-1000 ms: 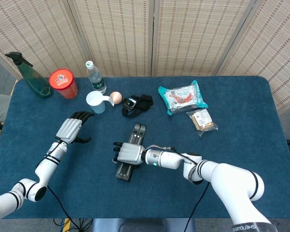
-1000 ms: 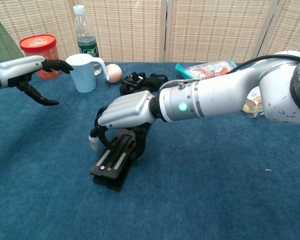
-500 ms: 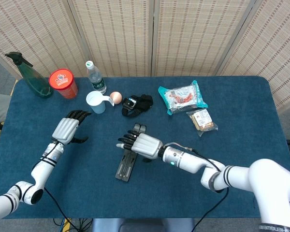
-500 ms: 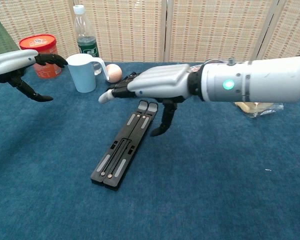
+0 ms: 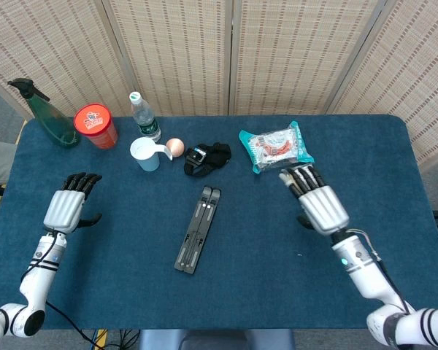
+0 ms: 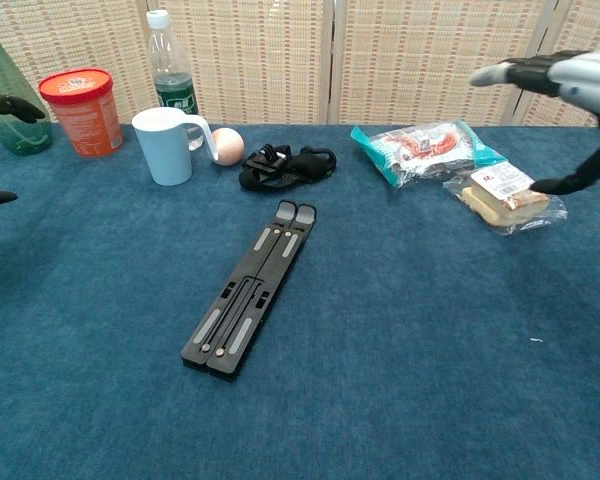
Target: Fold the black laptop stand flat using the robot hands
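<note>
Now lifted clear to the right: right hand (image 5: 320, 204), fingers spread, empty. Left hand (image 5: 67, 208) likewise wide, far left. Laptop stand (image 5: 198, 228) flat on counter (image 5: 241, 292), seemingly done.

left hand (image 5: 63, 209) empty, fingers spread, right hand (image 5: 320, 205) likewise

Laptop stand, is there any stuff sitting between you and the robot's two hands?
No. The black laptop stand lies flat in the middle of the table. Only bare blue cloth shows between it and the left hand, and between it and the right hand. The cup, bottle and snacks sit further back.
</note>
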Controlling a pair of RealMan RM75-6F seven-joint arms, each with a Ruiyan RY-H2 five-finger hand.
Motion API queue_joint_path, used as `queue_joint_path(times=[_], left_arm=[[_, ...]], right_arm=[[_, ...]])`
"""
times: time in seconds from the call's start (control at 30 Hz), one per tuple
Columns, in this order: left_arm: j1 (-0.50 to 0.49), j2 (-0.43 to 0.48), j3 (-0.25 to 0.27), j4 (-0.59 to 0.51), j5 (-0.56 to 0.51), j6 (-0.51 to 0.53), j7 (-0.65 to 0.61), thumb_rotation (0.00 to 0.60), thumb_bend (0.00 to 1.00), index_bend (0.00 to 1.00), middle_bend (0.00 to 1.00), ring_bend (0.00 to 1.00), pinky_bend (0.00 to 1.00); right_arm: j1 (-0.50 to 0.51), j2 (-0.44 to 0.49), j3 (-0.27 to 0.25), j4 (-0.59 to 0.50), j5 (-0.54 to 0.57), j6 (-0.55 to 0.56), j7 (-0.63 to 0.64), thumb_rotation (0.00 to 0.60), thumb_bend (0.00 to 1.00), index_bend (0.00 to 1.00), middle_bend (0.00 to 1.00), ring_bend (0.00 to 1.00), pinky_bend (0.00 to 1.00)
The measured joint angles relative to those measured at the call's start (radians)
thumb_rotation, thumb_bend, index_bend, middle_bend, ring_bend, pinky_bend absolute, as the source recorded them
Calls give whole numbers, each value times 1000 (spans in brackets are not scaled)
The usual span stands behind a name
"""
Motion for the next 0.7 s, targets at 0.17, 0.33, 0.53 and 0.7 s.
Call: queue_joint_path(times=[0.17, 0.33, 0.53, 0.7], left_arm=[[73, 42, 12, -74, 4, 103, 27, 600, 182, 116, 123, 78, 63], [138, 69, 26, -140, 28, 202, 48, 600, 183, 117, 123, 78, 62], [217, 94, 54, -227, 80, 307, 87, 600, 183, 117, 123, 78, 60], [265, 121, 79, -295, 112, 351, 131, 600, 183, 117, 123, 78, 57]], right_arm=[[-127, 45, -14, -37, 27, 108, -15, 600, 141, 0, 57, 0, 0], [-234, 68, -27, -64, 30, 190, -12, 600, 141, 0, 57, 0, 0], [-336, 81, -39, -85, -12, 276, -10, 600, 141, 0, 62, 0, 0], [-403, 90, -42, -103, -60, 338, -17, 600, 141, 0, 64, 0, 0]])
